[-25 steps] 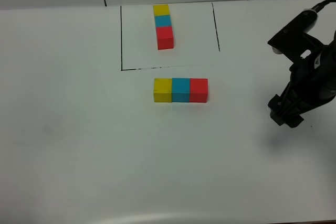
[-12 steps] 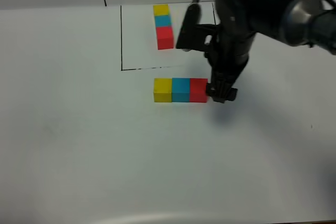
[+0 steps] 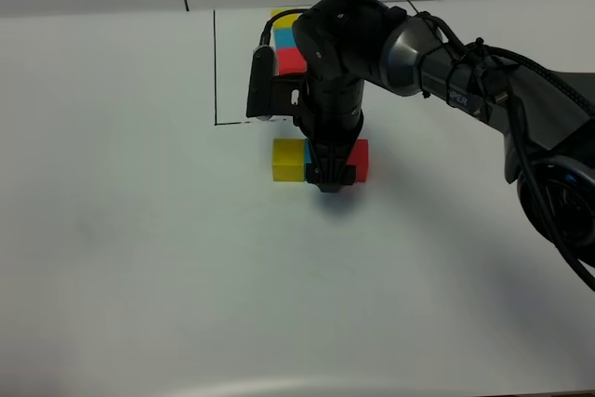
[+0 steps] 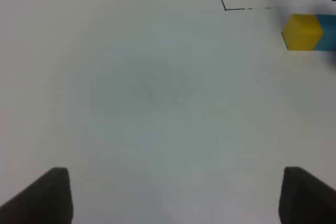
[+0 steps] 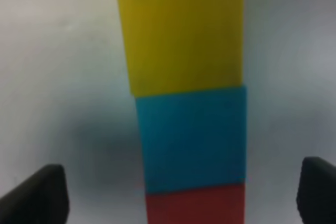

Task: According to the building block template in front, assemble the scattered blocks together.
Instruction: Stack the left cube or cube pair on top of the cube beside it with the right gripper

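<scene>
Table bears the right arm, reaching across; right gripper hangs with fingers spread astride the scattered blocks (yellow, cyan, red, touching). Template lies behind. Left gripper stands spread, well apart.

Your right arm has swung in from the table's right side and now stands over the assembled row, its right gripper down above the cyan block, jaws spread either side. It now hides a small part of the template behind the row.
</scene>
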Action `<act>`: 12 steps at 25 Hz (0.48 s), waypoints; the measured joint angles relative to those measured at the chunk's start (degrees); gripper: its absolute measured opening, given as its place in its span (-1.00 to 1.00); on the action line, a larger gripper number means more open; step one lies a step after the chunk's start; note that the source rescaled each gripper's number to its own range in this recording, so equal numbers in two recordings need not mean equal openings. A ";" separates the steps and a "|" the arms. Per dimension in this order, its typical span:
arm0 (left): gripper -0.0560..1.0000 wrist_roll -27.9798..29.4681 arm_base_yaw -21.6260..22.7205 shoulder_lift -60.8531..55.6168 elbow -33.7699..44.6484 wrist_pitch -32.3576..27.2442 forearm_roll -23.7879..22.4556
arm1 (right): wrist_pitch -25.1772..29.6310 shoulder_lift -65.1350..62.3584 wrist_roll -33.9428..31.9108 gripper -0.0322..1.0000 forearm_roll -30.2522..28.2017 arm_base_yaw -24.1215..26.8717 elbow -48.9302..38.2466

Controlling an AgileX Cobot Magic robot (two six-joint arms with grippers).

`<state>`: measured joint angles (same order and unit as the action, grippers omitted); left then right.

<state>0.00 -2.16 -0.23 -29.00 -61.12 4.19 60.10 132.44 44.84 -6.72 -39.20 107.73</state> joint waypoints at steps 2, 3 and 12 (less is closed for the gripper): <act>0.67 0.00 0.00 0.00 0.00 0.00 0.00 | -0.60 0.81 0.17 0.51 0.12 0.00 0.05; 0.67 0.00 0.00 0.00 0.00 0.00 0.00 | -0.85 1.14 0.17 0.51 0.12 0.00 0.05; 0.67 0.00 0.00 0.00 0.00 0.00 0.00 | -3.98 1.91 0.19 0.11 0.12 0.00 0.05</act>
<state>0.00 -2.16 -0.23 -29.00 -61.12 4.19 56.12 134.35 45.02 -6.60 -39.20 107.78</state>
